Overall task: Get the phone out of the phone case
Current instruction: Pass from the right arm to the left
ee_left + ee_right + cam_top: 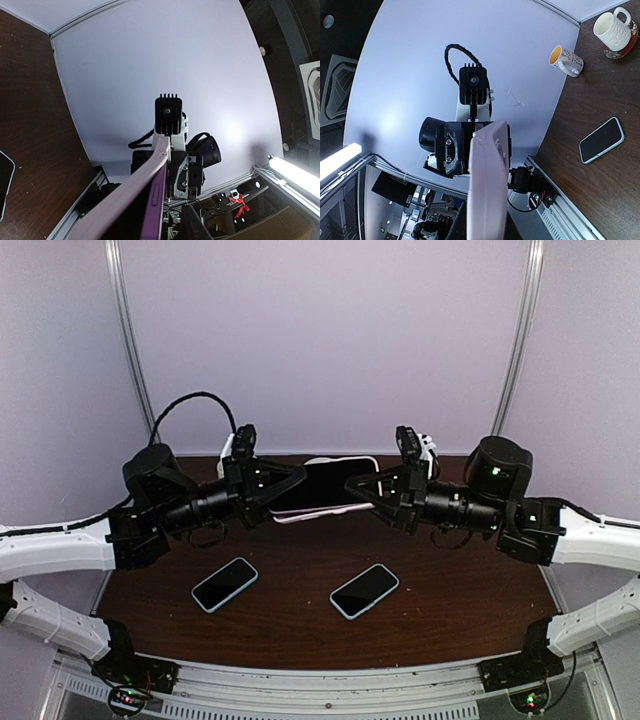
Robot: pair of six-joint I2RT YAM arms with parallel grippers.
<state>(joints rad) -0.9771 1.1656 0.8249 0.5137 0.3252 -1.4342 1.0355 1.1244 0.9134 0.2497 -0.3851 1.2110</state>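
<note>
Sitting in the pale pink phone case point(487, 180), the dark-screened phone point(322, 485) hangs above the table point(290, 630) between both arms. The right gripper point(368, 490) is clamped tight on the case's right end. The left gripper point(280, 490) brackets the left end, but I cannot tell whether it grips.

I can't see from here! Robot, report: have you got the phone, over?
Right gripper shut on cased phone, held aloft. Left gripper at its other end, grip unclear. Not out of its case yet. Nothing in the way.
</note>
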